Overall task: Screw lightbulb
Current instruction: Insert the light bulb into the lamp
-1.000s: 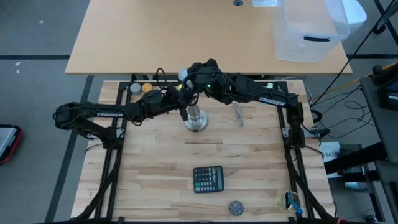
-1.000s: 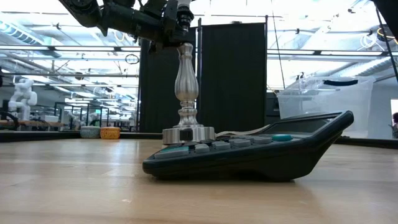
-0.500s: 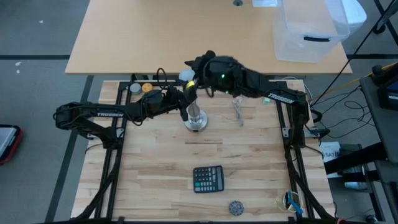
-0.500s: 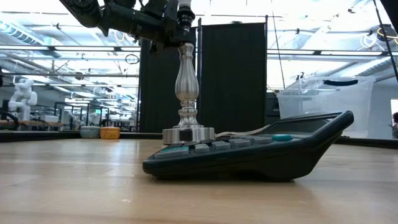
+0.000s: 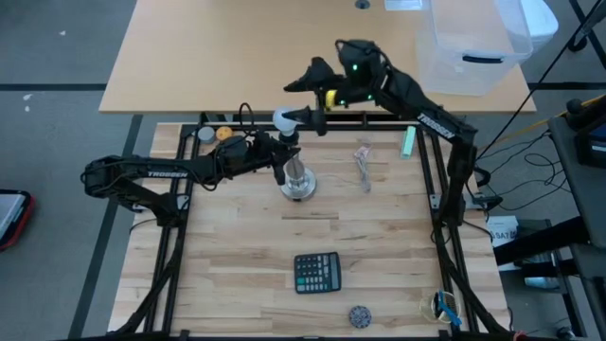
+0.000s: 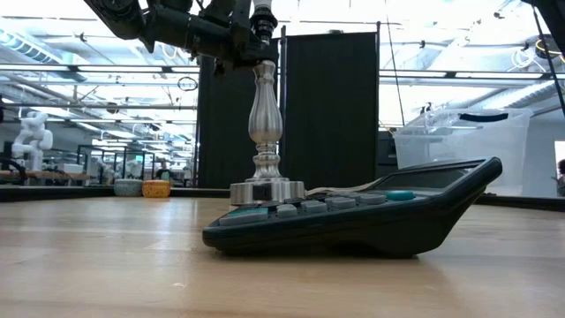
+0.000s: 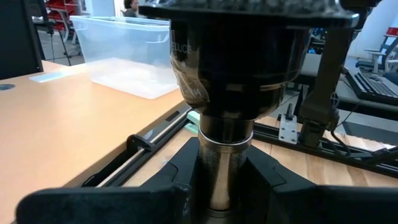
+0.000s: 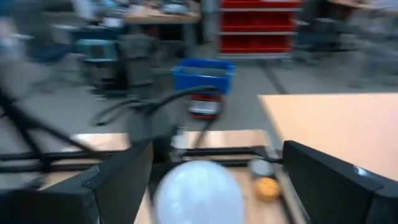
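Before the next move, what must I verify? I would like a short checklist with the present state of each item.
1. Left end effector shut on the stand neck: ok.
2. Stand upright, base flat on the table: ok.
3. Lightbulb sitting in the stand's top: ok.
4. Lightbulb screwed fully home: cannot tell.
5. Right end effector open and off the lightbulb: ok.

A tan desk carrying a clear plastic bin stands on grey floor; a dark partition rises under bright ceiling lights.
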